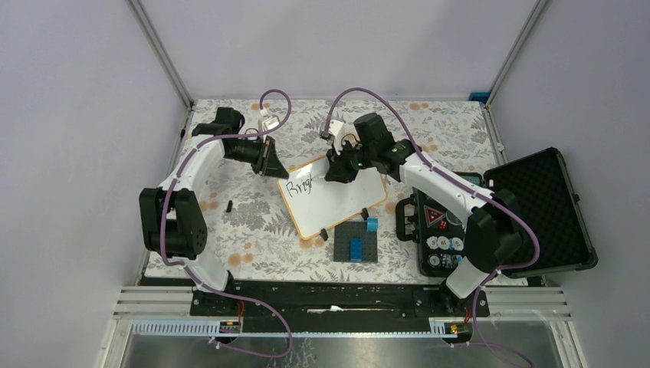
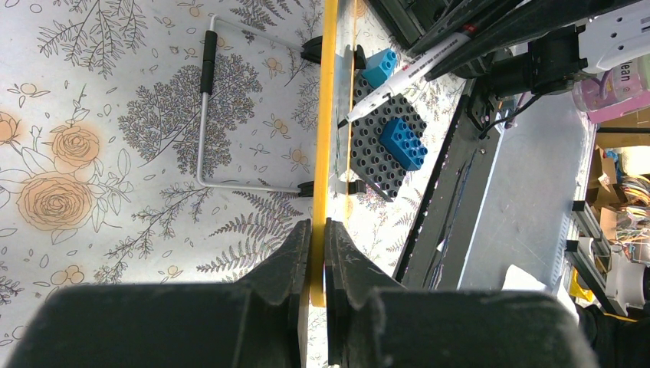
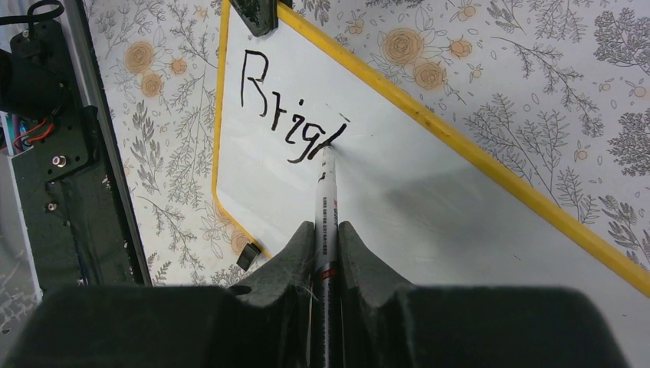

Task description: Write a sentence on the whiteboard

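Here the left hand [image 2: 317,230] grips the whiteboard [image 2: 329,115] by its edge.

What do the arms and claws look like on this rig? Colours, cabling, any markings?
The left arm and right arm have white link shells and black joint housings. A purple cable runs along each. The left claw and right claw are matte black, each with two chunky tapered fingers. No markings are readable.

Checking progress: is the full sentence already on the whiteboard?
No, the whiteboard bears only a few letters, the marker tip at the last stroke.
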Controlling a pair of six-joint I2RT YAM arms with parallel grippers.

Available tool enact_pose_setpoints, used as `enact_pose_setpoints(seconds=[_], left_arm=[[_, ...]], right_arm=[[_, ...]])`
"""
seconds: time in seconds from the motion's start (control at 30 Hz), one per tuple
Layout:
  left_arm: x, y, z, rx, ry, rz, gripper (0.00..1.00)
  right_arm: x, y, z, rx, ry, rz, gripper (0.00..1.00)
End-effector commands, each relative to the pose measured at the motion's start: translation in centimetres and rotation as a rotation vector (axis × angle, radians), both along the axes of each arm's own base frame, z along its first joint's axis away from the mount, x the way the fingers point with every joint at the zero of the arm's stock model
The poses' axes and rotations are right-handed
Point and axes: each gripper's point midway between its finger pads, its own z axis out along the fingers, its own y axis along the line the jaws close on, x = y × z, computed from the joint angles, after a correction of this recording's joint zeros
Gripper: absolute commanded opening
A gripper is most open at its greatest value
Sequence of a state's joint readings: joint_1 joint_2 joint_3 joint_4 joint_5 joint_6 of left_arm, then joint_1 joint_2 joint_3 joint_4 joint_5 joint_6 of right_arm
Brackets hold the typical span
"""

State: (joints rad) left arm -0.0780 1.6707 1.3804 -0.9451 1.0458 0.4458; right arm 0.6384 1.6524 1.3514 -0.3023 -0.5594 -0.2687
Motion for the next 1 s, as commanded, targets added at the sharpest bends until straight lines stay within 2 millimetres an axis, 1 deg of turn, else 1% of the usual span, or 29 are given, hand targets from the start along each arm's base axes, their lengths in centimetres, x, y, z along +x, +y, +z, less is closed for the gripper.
enact_pose_setpoints(seconds=[0.0,0.3,0.63,0.97], left_arm=[[-0.5,-0.4,-0.2,0.026,-0.03,-0.025,0.0],[-0.5,-0.3,-0.1,0.029,-0.032,-0.023,0.0],[-0.5,-0.3,-0.1,0.029,-0.03,-0.023,0.0],[-0.6,-0.3,-0.1,0.029,-0.029,-0.023,0.0]], right_arm=[[2.2,-0.2,2.6,0.029,-0.091,-0.047,0.0],[2.1,-0.8,2.2,0.017,-0.094,-0.058,0.0],[1.7,-1.2,2.0,0.013,-0.091,-0.055,0.0],[0.9,-1.3,0.9,0.006,-0.061,-0.037,0.0]])
